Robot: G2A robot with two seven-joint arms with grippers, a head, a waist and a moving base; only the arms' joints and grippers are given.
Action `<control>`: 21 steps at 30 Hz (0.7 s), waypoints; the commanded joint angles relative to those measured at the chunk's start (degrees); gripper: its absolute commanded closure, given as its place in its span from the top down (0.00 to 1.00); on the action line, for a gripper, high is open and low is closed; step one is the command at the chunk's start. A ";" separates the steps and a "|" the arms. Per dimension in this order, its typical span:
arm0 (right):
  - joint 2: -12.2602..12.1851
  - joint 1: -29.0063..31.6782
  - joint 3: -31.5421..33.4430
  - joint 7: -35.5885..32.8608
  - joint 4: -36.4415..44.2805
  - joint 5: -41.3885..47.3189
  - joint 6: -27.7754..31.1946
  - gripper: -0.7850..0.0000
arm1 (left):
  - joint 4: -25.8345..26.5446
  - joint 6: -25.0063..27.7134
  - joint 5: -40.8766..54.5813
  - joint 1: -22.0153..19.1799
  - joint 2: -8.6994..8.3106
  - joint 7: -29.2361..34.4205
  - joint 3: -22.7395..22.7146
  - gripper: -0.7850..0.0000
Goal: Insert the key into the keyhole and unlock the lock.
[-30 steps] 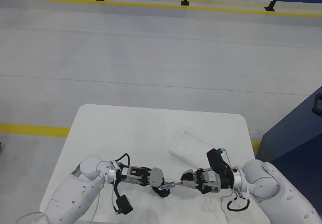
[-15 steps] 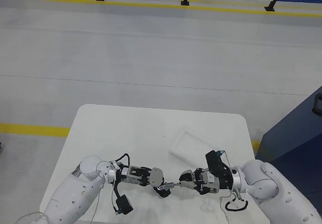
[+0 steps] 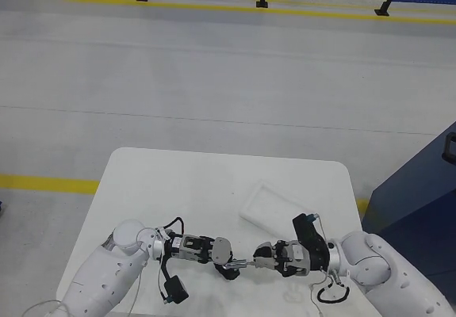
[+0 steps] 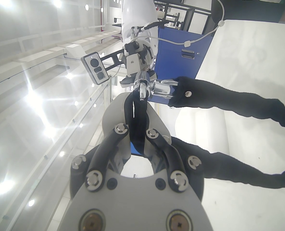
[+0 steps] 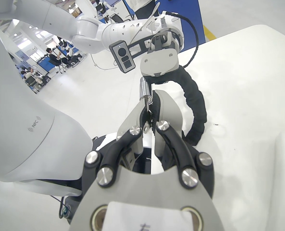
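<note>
Right gripper [image 5: 149, 100], pinching the key [image 5: 147, 108], has shifted slightly against the lock [image 5: 143, 88] clamped in the left gripper [image 4: 136, 104], probably turning it.

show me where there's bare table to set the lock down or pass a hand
Widest bare patch: the far-left part of the table, between the far edge, the white tray and the left arm. A narrower strip runs between the tray and the right edge. Crowded: the near middle, where the left hand with the lock meets the right hand with the key.
</note>
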State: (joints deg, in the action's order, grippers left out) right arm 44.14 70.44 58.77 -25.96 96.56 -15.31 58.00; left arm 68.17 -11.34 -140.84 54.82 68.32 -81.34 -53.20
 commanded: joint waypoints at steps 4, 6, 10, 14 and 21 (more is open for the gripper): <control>-0.43 -1.08 -1.02 -2.82 -1.19 6.11 0.00 0.26 | 0.00 0.00 0.00 0.00 0.00 0.00 0.00 0.00; -0.55 -1.38 -1.36 -3.90 -1.57 8.01 0.00 0.28 | 0.00 0.00 0.00 0.00 0.00 0.00 0.00 0.00; -0.70 -1.86 -2.01 -6.00 -2.13 11.37 0.00 0.25 | 0.00 0.00 0.00 0.00 0.00 0.00 0.00 0.00; -0.81 -2.23 -2.67 -8.17 -2.80 15.09 0.00 0.24 | 0.00 0.00 0.00 0.00 0.00 0.00 0.00 0.00; -1.35 -2.83 -4.08 -14.98 -4.96 25.72 0.00 0.20 | 0.00 0.00 0.00 0.00 0.00 0.00 0.00 0.00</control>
State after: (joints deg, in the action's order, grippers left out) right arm 42.93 67.77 54.88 -39.23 91.92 8.04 58.00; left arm 68.17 -11.34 -140.84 54.82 68.32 -81.34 -53.20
